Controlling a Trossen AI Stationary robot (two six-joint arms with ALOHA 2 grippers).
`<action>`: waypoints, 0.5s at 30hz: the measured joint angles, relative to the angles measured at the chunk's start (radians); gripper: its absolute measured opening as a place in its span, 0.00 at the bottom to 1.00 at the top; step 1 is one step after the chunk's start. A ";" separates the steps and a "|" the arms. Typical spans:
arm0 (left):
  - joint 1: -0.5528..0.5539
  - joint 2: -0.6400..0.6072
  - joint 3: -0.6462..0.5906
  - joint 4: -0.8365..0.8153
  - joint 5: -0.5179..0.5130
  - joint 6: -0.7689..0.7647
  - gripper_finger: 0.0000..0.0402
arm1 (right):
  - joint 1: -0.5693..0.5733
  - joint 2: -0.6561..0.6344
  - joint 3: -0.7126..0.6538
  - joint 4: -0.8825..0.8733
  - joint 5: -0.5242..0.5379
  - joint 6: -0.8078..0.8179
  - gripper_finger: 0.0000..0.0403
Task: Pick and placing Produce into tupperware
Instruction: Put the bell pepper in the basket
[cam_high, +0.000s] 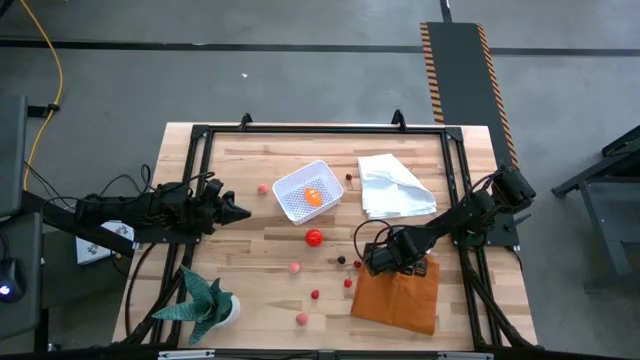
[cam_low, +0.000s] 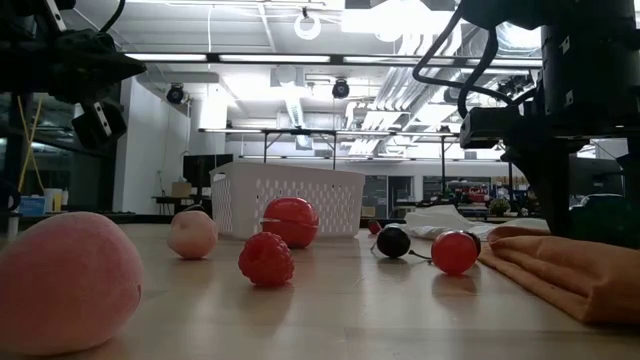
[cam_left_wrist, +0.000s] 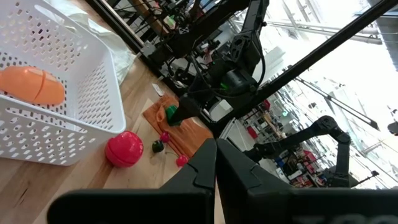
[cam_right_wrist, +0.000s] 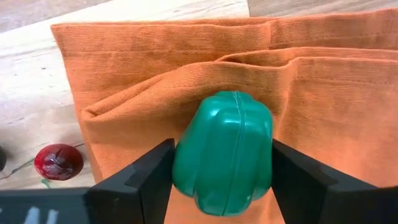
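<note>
Green toy pepper (cam_right_wrist: 222, 152) sits clamped between the two fingers of my right hand (cam_right_wrist: 222, 163), and this hand is just above the orange cloth (cam_high: 398, 292) at the right front part of the wooden worktop (cam_high: 250, 280). The cloth is folded and wrinkled under the pepper. Beside the cloth edge lies a small dark-red ball (cam_right_wrist: 58, 161) on the wood. My left hand (cam_high: 236, 211) waits at the left side of the worktop, pointing to the white tupperware (cam_high: 290, 200), and its fingers are clenched together with nothing between them. The tupperware stands near the middle back of the worktop and has one orange fruit (cam_high: 314, 196) inside. A red ball (cam_high: 314, 238) lies just in front of the tub, and a few more small pink and red pieces are scattered toward the front edge. A white cloth (cam_high: 392, 186) lies to the right of the tub, and a green spiky plant (cam_high: 205, 300) stands at the front left corner. I can read no writing or label on any of these things.
</note>
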 joint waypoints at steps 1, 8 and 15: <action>0.000 0.000 0.000 0.000 0.000 0.000 0.00 | 0.000 0.000 0.000 0.000 0.000 0.000 0.54; 0.000 0.000 0.000 0.000 0.000 0.000 0.00 | 0.000 -0.002 0.035 -0.028 -0.003 -0.037 0.54; 0.000 0.000 0.000 0.000 0.000 0.000 0.00 | 0.000 -0.002 0.107 -0.108 -0.003 -0.085 0.54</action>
